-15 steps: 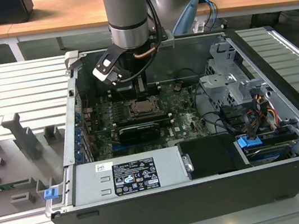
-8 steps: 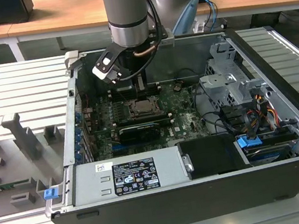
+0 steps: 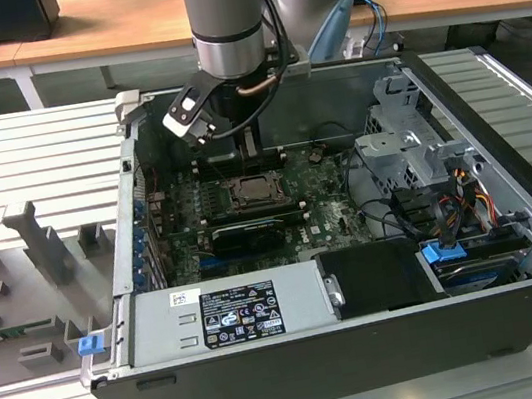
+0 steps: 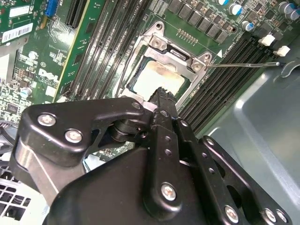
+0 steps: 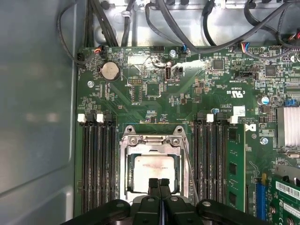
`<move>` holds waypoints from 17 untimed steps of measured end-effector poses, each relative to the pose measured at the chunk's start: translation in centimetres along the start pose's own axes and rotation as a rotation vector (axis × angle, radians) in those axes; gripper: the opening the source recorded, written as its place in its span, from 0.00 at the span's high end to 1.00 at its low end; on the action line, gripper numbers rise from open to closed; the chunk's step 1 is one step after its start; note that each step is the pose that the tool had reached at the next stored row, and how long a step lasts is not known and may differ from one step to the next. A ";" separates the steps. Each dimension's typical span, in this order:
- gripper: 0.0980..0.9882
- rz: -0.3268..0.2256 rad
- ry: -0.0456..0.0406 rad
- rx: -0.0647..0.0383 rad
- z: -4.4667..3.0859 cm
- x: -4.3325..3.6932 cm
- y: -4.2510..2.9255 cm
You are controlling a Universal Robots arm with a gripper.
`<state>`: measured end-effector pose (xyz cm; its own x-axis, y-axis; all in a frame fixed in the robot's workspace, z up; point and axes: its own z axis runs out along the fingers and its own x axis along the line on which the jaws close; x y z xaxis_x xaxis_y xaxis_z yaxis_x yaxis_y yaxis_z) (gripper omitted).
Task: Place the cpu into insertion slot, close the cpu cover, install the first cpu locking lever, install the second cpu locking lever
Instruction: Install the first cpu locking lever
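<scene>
The cpu, a silver-grey square with brownish stains, lies in the insertion slot in the middle of the motherboard. The silvery cpu cover lies flat over it, framing the chip through its cut-out. One thin wire locking lever sticks out sideways from the socket corner, unlatched; a second lever runs along the socket's other side. My gripper hovers just over the cover's edge, black fingertips pressed together with nothing between them. I cannot tell whether the gripper touches the frame. It hangs straight down into the case.
Long black memory slots flank the socket on both sides. A black card sits in front of it, a power supply nearer still. A drive cage and cables stand at the exterior view's right. The case wall is close.
</scene>
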<state>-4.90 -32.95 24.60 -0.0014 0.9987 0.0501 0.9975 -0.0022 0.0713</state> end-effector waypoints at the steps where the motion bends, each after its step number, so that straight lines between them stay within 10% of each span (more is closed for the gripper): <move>1: 0.99 0.000 0.0000 0.000 -0.04 0.00 0.00; 17: 0.99 0.000 0.0000 0.000 -1.57 0.08 0.11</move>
<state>-4.90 -32.95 26.18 -0.0014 0.9987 0.0501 0.9975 -0.0022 0.0712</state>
